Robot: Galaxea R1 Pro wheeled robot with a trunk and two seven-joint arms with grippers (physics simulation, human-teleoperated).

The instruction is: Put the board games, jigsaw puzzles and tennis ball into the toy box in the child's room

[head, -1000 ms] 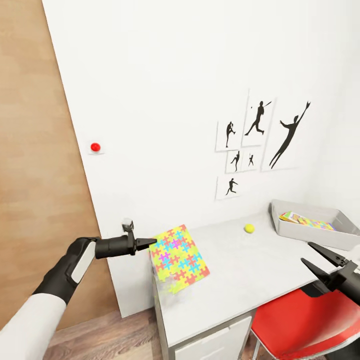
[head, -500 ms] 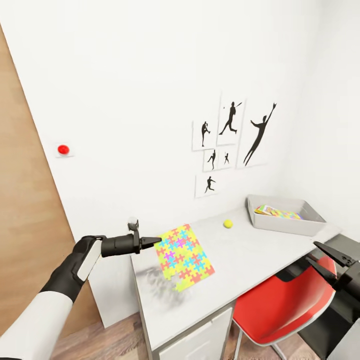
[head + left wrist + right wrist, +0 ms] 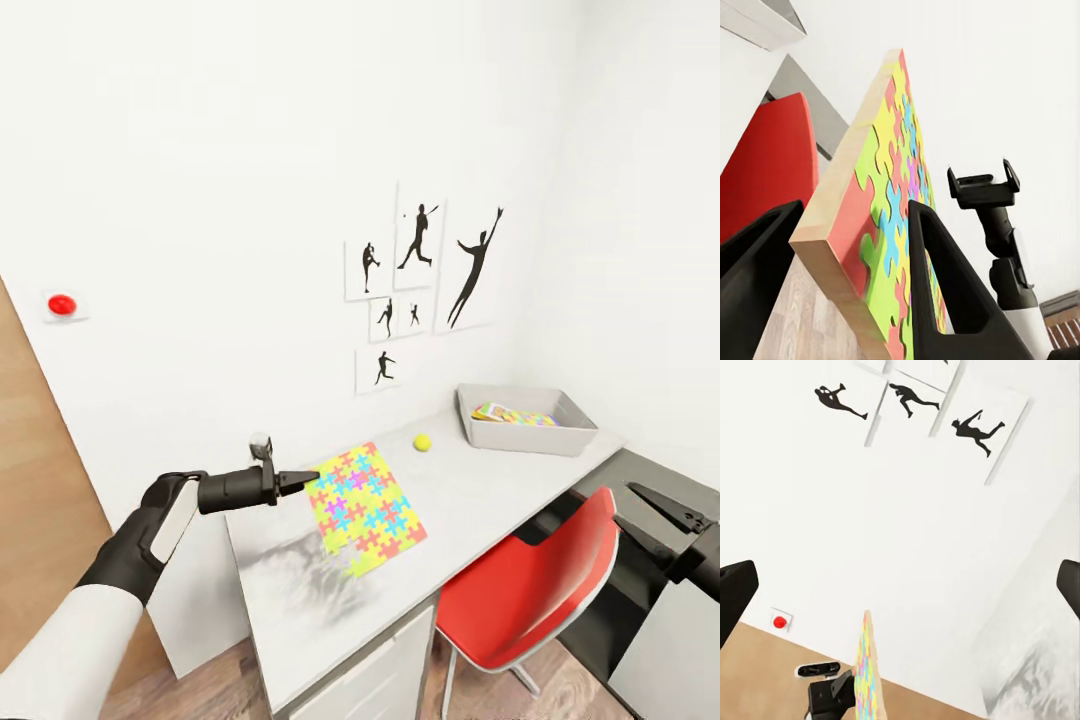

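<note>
Toy box (image 3: 575, 432) contents half hidden by its wall, just a colourful flat item peeking out, kind unclear. One jigsaw puzzle (image 3: 365, 507) pinched at its edge by left gripper (image 3: 303, 480), held tilted above the table (image 3: 480, 510); one tennis ball (image 3: 422, 441) on the table near the toy box. Right gripper (image 3: 660, 515) spread wide, empty, beside one red chair (image 3: 530, 590) tucked at the table front; six silhouette prints (image 3: 420, 285) and one red button (image 3: 62, 303) on the wall.
</note>
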